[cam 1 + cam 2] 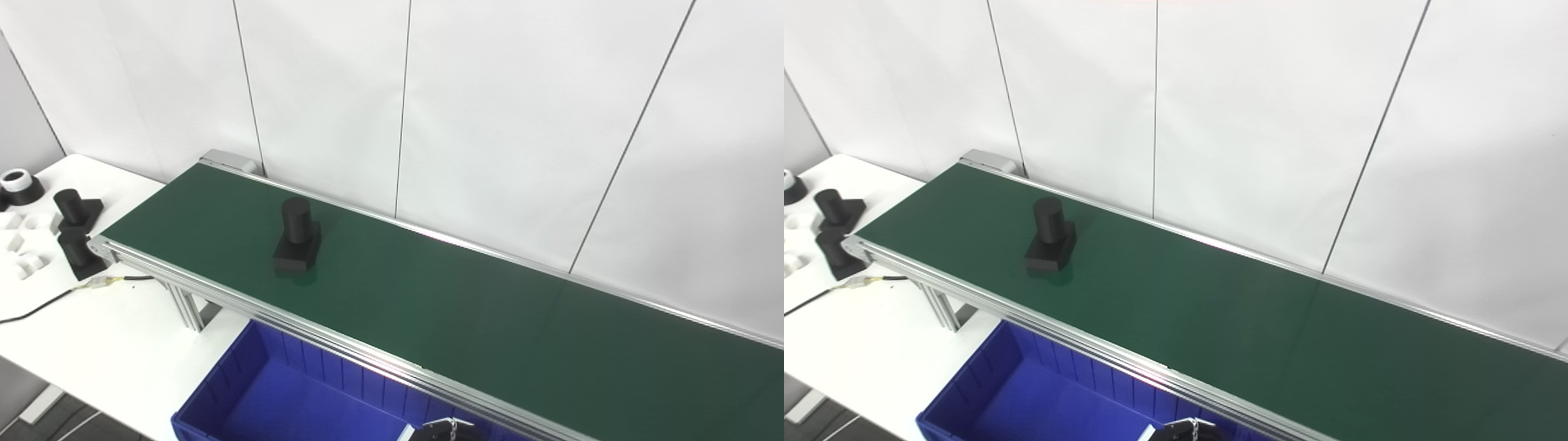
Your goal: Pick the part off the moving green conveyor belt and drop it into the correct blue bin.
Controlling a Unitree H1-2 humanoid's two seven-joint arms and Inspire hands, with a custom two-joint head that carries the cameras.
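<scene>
We're seeing part sitting upright on belt, bin below, spare parts on table; can't tell either hand's state.

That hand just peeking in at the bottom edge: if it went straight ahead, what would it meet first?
Probably the belt's near rail, right above the hand. Too little of it shows to be sure where it points. The part sits well off to the left.

robot body | only a small piece at the bottom edge | black with silvery metal fittings | too cropped to tell which part
</scene>
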